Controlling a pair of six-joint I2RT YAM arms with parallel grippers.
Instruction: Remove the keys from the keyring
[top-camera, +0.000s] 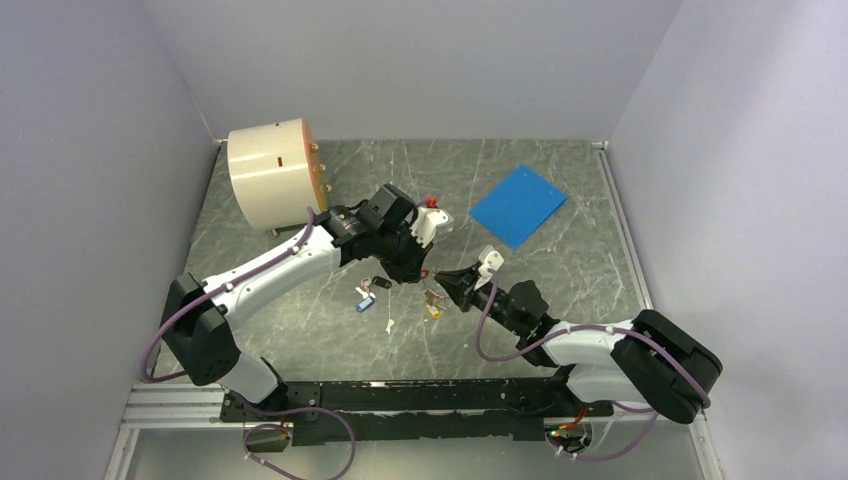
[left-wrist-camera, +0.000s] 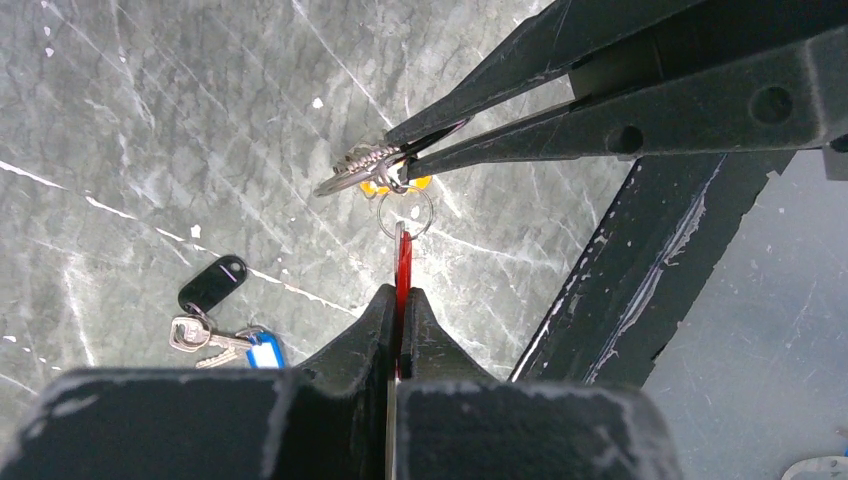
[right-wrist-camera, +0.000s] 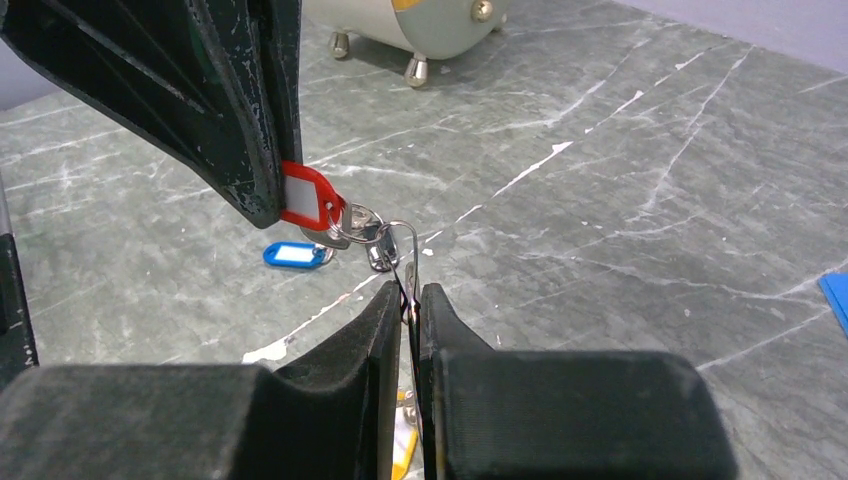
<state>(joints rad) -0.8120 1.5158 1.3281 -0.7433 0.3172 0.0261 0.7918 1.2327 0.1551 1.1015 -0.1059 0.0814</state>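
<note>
The grey marbled desk (top-camera: 560, 290) lies under both my arms, which meet above its middle with the work held off the surface between them. My left claw (left-wrist-camera: 401, 297) is closed flat on the red tag (left-wrist-camera: 402, 262). My right claw (right-wrist-camera: 405, 291) is pinched shut on the thin wire of the keyring (right-wrist-camera: 398, 240).

The keyring is stiff, springy metal, light and slick. I judge it can twist or slide out of a flat pinch, so the hold belongs on the wire itself, close to where the coil splits. The red tag is rigid plastic with broad faces, a far surer grip than its little key.

The small loop (left-wrist-camera: 405, 212) joins that tag to the ring and looks drawn straight between my claws. It has to be worked round the coil, not yanked.

The orange-yellow tag (left-wrist-camera: 375, 187) hangs behind the ring. A loose bunch of keys (left-wrist-camera: 222, 325) with black and blue tags lies on the desk nearby.
</note>
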